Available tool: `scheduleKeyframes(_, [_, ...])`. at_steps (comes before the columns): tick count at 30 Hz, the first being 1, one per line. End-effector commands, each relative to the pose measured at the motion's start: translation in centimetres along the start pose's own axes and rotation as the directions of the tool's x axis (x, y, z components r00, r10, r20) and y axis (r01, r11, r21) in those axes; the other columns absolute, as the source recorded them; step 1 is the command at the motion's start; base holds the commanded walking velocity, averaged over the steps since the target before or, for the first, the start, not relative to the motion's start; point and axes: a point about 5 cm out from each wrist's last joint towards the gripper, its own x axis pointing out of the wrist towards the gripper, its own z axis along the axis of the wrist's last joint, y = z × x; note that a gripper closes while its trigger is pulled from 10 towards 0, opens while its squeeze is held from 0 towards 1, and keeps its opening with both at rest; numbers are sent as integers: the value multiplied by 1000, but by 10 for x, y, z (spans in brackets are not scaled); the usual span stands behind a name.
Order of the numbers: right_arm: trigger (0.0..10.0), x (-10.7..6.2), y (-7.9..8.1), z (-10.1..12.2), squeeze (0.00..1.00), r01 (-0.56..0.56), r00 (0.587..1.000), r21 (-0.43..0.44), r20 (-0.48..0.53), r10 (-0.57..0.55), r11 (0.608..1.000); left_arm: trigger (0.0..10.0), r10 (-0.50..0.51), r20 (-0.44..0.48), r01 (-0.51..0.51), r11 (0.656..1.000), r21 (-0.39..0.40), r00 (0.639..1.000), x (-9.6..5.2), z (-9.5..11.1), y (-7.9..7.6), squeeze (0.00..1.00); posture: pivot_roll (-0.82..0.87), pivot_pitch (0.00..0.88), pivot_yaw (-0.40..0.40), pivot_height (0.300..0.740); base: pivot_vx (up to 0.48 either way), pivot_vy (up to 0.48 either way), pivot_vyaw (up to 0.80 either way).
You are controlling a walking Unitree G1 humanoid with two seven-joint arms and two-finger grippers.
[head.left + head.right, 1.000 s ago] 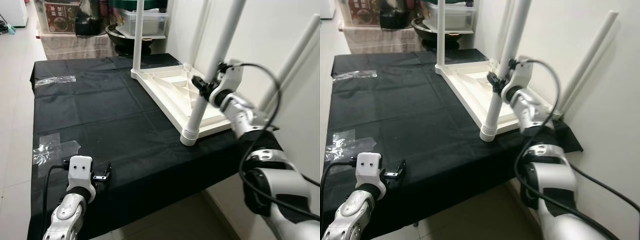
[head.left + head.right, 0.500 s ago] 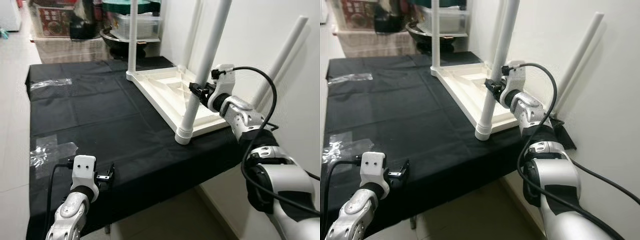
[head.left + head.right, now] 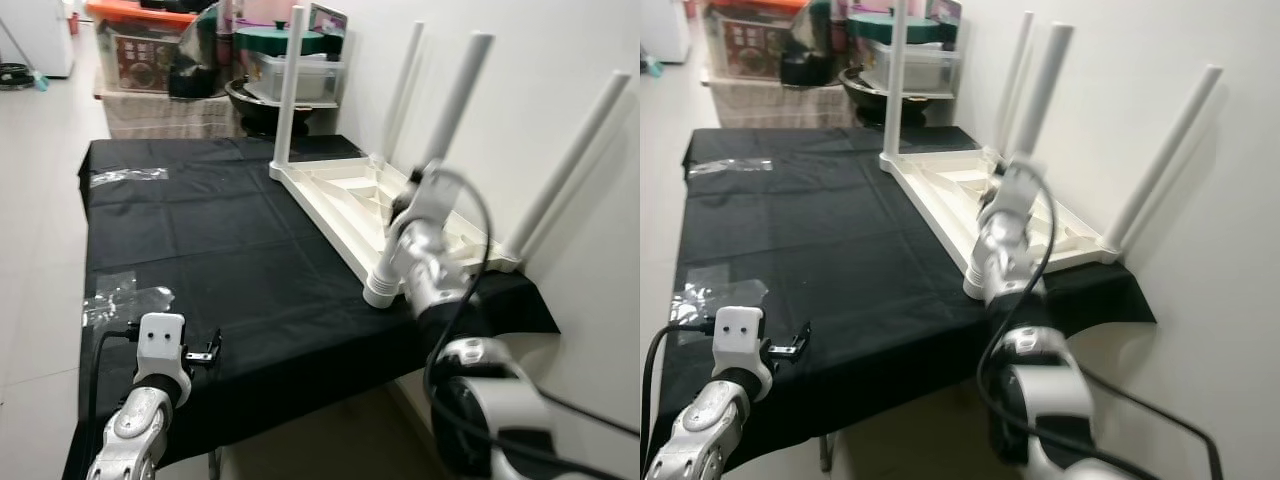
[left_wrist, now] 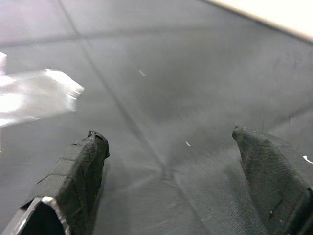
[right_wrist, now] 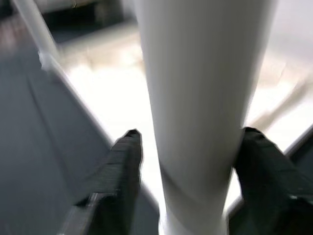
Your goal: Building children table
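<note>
Presently: inverted tabletop on far right of surface, legs up. Right gripper spread around near leg, not clamped, probably for seating or twisting it. Left gripper spread, idle over near-left cloth.

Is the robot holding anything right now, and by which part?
The right gripper straddles the near table leg low on its shaft; contact unclear. The left gripper holds nothing.

Bench under black cloth, against white wall on the right. Pale tiled floor to the left. Clear tape patches on the cloth. Back: cluttered shelf, boxes, plastic bin, dark pot.
</note>
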Motion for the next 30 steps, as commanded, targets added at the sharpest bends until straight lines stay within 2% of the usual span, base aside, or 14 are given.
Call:
scheduleKeyframes(1, [10000,5,-3,27,0,-117,991,26,69,115,993,10000,-5,-11,5,1000,-1,1000,0,-2,-3,0,63,0,-135,740,0,0,0])
scheduleKeyframes(4, [10000,6,-5,49,0,-292,947,-9,138,291,956,10000,-2,-8,2,1000,-6,1000,0,-2,-3,0,58,0,-137,740,0,0,0])
scheduleKeyframes(7, [10000,2,-17,63,0,-492,850,-74,174,497,868,10000,1,-6,-2,1000,-9,1000,-1,-3,-3,0,64,0,-140,740,0,0,0])
scheduleKeyframes(13, [10000,-1,-31,73,0,-575,776,-244,139,615,781,10000,4,-8,-4,1000,-11,1000,-2,-4,-2,0,66,0,-140,740,0,0,0])
scheduleKeyframes(14, [8196,-2,-31,72,0,-603,755,-260,120,645,754,10000,4,-8,-4,1000,-9,1000,-2,-4,-2,0,66,0,-138,740,0,0,0])
scheduleKeyframes(15, [8196,-2,-31,72,0,-603,755,-260,120,645,754,10000,4,-8,-4,1000,-9,1000,-2,-4,-2,0,66,0,-138,740,0,0,0])
scheduleKeyframes(16, [0,0,-31,68,0,-616,752,-260,87,653,744,10000,3,-7,-3,1000,-8,1000,-1,-3,-2,0,66,0,-138,740,0,0,0])
scheduleKeyframes(17, [0,1,-31,65,0,-625,750,-258,62,659,736,10000,2,-5,-2,1000,-8,1000,-1,-2,-2,0,66,0,-138,740,0,0,0])
scheduleKeyframes(21, [0,5,-33,59,0,-582,790,-277,28,613,764,10000,0,-1,0,1000,-7,1000,0,-1,-3,0,66,0,-138,740,0,0,0])
scheduleKeyframes(23, [0,15,-47,52,0,-301,947,-199,54,317,933,10000,1,3,0,1000,-5,1000,-1,0,-2,0,72,0,-135,740,0,0,0])
scheduleKeyframes(24, [0,15,-47,52,0,-301,947,-199,54,317,933,10000,1,3,0,1000,-5,1000,-1,0,-2,0,72,0,-135,740,0,0,0])
scheduleKeyframes(25, [0,18,-55,43,0,-122,990,-127,56,130,984,10000,-1,5,1,1000,-4,1000,-2,0,-1,0,72,0,-135,740,0,0,0])
scheduleKeyframes(26, [0,18,-60,36,0,-6,999,-83,45,9,997,10000,-2,5,2,1000,-3,1000,-2,0,-1,0,72,0,-135,740,0,0,0])
scheduleKeyframes(30, [0,14,-53,4,0,152,988,-19,-11,-152,988,10000,-5,13,5,1000,-3,1000,-2,2,-2,0,90,0,-138,740,0,0,0])
